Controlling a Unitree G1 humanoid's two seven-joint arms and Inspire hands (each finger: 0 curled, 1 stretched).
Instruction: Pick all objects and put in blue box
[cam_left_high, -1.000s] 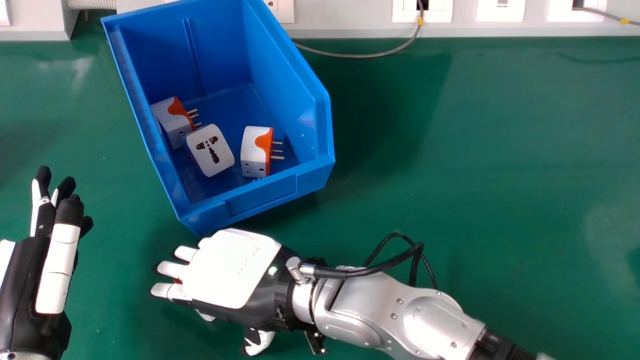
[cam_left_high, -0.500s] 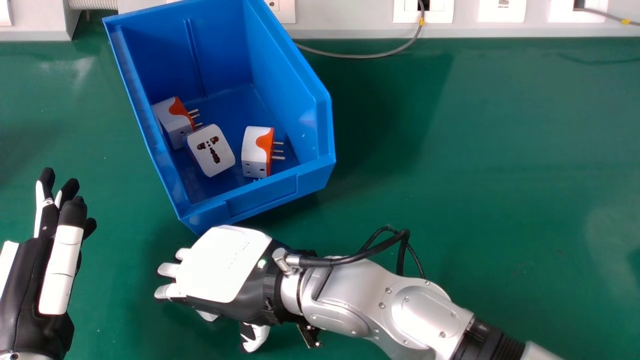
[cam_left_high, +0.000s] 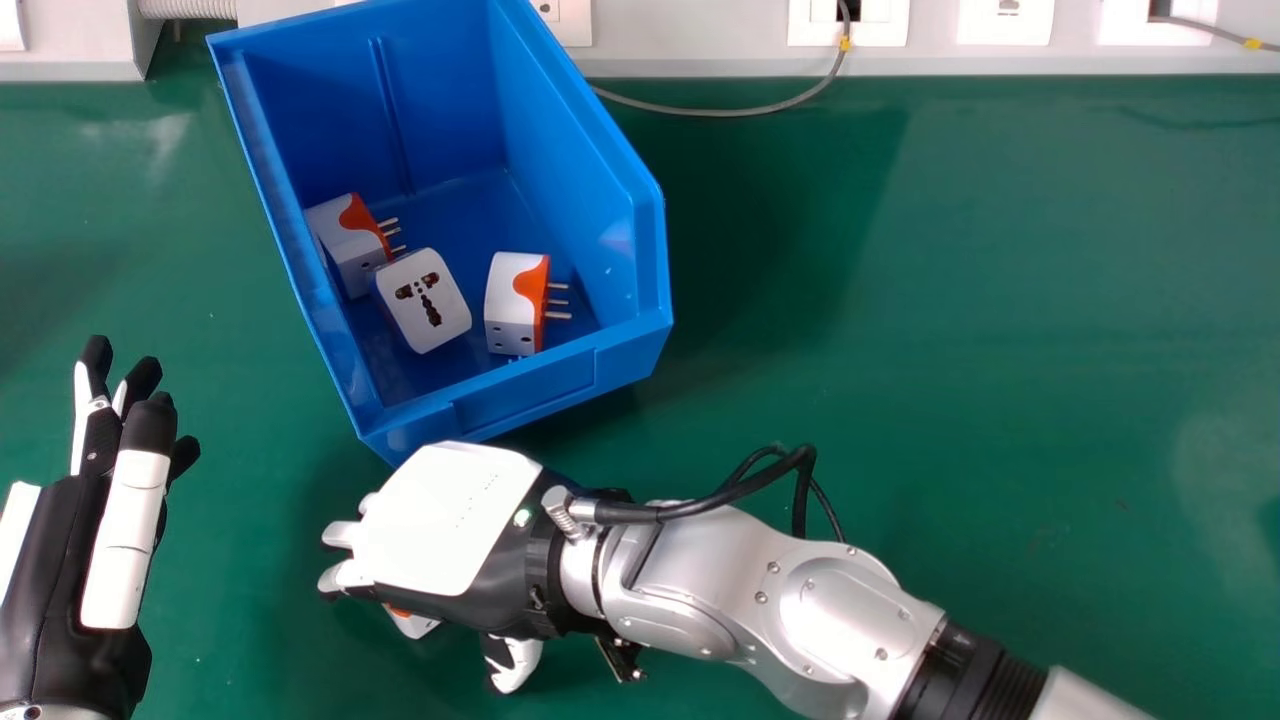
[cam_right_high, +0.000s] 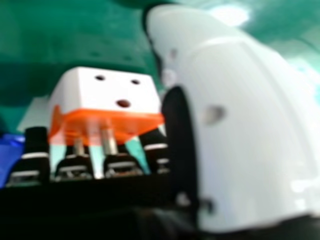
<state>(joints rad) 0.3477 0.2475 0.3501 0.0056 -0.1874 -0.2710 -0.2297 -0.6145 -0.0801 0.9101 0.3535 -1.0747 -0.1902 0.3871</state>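
Note:
In the head view the blue box holds three white and orange plug adapters. My right hand, palm down, lies just below the box's near corner, its fingers slightly bent and pointing left. Partly hidden beneath it is another adapter, with a gap between that and the thumb. The right hand view has this adapter with pins towards the palm, the fingers behind it and the thumb of my right hand beside it. My left hand is at the lower left, fingers straight.
The green table extends to the right of the box. Along the back runs a white panel with sockets, and a grey cable loops down behind the box. A black cable bulges from my right wrist.
My right hand has shifted slightly up towards the box, and its fingers look more bent. More of the adapter beneath it shows, with its orange part. My left hand has stayed in place.

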